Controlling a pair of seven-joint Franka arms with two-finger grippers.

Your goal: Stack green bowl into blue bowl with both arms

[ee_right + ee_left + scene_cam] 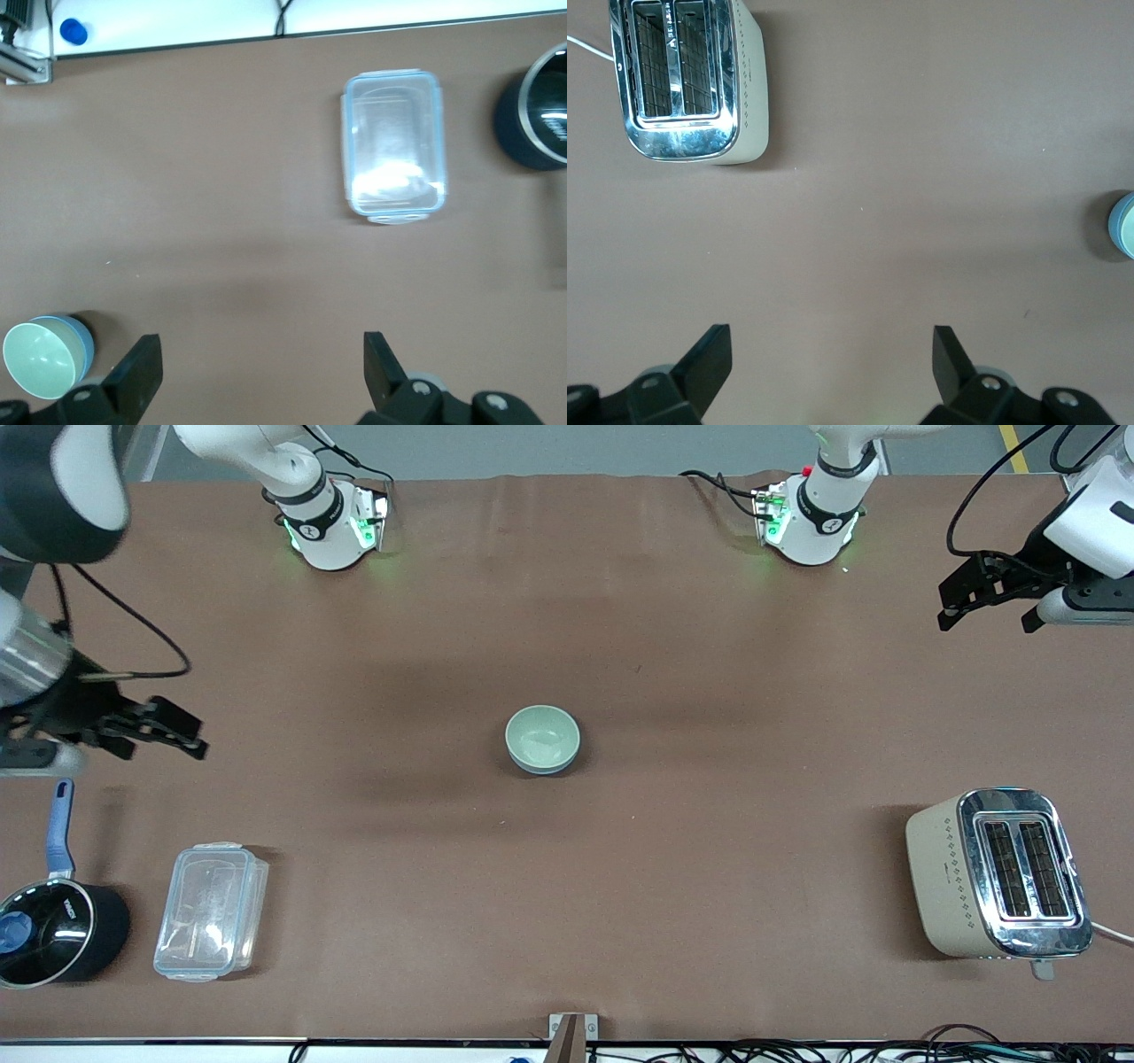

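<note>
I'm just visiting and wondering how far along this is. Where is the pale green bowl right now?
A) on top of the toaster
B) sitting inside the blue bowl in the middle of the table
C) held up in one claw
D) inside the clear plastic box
B: the green bowl sits nested in the blue bowl, whose rim shows around it, while the left claw and right claw hang open, away from it.
</note>
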